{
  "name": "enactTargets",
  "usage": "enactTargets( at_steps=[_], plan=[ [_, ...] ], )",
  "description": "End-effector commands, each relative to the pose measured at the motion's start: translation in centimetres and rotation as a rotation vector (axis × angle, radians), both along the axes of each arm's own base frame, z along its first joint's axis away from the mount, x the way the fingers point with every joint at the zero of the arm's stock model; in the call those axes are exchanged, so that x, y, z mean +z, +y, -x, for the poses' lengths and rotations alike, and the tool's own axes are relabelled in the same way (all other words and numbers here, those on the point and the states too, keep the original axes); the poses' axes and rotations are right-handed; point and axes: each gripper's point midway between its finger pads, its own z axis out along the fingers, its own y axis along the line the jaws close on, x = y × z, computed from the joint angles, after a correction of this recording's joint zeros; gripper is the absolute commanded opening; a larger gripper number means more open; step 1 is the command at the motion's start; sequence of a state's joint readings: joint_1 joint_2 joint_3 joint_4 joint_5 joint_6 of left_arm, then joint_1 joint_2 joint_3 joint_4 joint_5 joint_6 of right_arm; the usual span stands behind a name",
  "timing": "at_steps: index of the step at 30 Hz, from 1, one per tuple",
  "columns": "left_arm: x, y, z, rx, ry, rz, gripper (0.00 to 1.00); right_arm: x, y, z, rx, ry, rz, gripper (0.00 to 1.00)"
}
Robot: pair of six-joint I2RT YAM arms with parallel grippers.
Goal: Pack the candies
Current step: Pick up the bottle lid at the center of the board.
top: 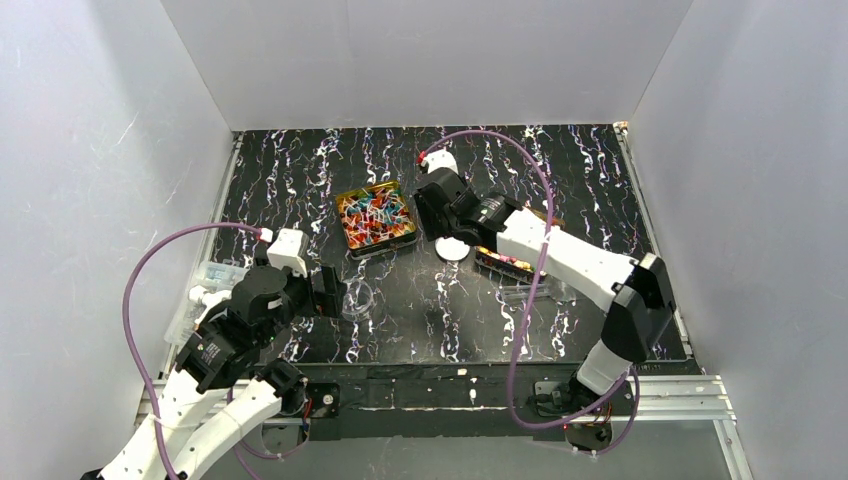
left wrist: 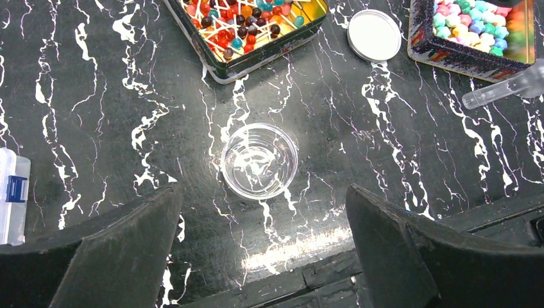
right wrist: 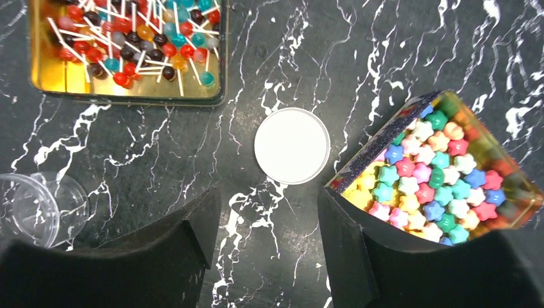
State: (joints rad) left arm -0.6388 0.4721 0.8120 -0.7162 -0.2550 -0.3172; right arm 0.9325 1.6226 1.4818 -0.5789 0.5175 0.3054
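Observation:
The candies lie in two open tins. Lollipop candies [right wrist: 128, 45] fill a square gold tin [top: 375, 220], and star-shaped candies [right wrist: 442, 179] in pink, blue, green and yellow fill a second tin [top: 505, 262]. Between the tins lies a round white lid [right wrist: 292, 145]. My right gripper [right wrist: 268, 192] hovers just short of that lid, open, with only tabletop between its fingers. My left gripper [left wrist: 262, 192] is wide open and holds nothing. An empty clear cup [left wrist: 259, 160] stands upright just beyond its fingertips.
A clear plastic box [left wrist: 9, 192] sits at the table's left edge. A clear plastic tube [left wrist: 507, 86] lies in front of the star-candy tin [left wrist: 471, 35]. White walls enclose the black marbled table [top: 560, 180] on three sides.

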Motion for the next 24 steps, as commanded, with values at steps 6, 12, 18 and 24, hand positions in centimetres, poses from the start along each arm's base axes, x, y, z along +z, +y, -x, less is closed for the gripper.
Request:
enactTargets(
  at_steps=[6, 12, 18, 24],
  plan=[
    [0.0, 0.5, 0.2, 0.019, -0.003, -0.004, 0.99, -4.1, 1.3, -2.0, -0.008, 0.134, -0.072, 0.56],
    [0.1, 0.6, 0.2, 0.022, -0.004, -0.004, 0.99, -7.5, 1.4, -2.8, -0.022, 0.204, -0.052, 0.50],
    [0.0, 0.6, 0.2, 0.021, -0.002, -0.007, 0.99, -9.9, 1.5, -3.2, -0.036, 0.241, -0.043, 0.47],
    [0.0, 0.6, 0.2, 0.020, -0.001, -0.008, 0.99, -11.9, 1.6, -3.4, -0.045, 0.275, -0.039, 0.43]
  ],
)
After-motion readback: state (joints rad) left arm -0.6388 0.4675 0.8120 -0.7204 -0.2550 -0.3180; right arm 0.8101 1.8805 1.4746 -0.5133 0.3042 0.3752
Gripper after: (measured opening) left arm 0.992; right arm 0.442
